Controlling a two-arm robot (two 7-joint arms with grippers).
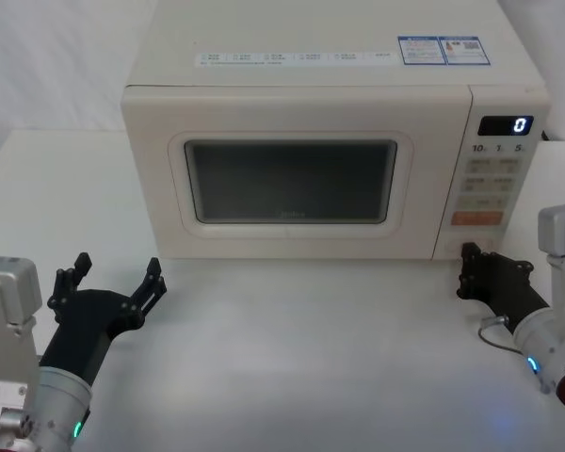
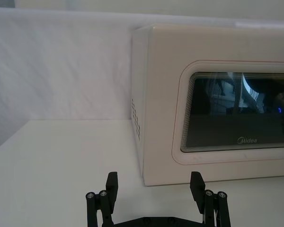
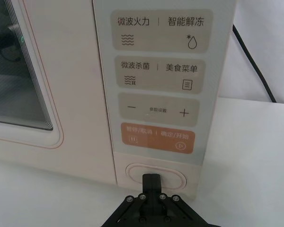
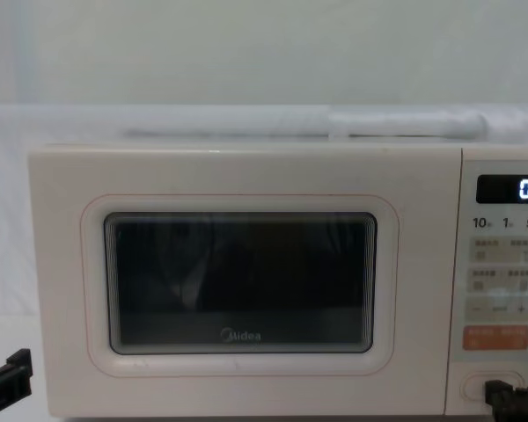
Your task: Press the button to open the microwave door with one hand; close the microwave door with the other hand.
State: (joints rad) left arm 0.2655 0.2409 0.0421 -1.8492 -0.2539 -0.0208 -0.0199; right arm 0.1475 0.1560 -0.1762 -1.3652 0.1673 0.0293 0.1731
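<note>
The cream microwave door (image 1: 292, 179) with its dark window and Midea logo (image 2: 248, 140) sits flush with the control panel, closed. The wide pill-shaped button (image 3: 173, 176) lies at the panel's bottom, also seen in the chest view (image 4: 475, 384). My right gripper (image 3: 151, 178) is shut, and its joined black tip overlaps the button's centre; I cannot tell whether it presses in. From the head it shows at the microwave's lower right corner (image 1: 470, 252). My left gripper (image 1: 119, 264) stands open on the table side, in front of the door's left corner (image 2: 154, 177), apart from it.
The microwave stands on a white table (image 1: 301, 358) against a white backdrop. Its display (image 1: 506, 124) reads 0. An orange key (image 3: 156, 138) sits just above the button. A black power cable (image 3: 255, 66) runs behind the right side.
</note>
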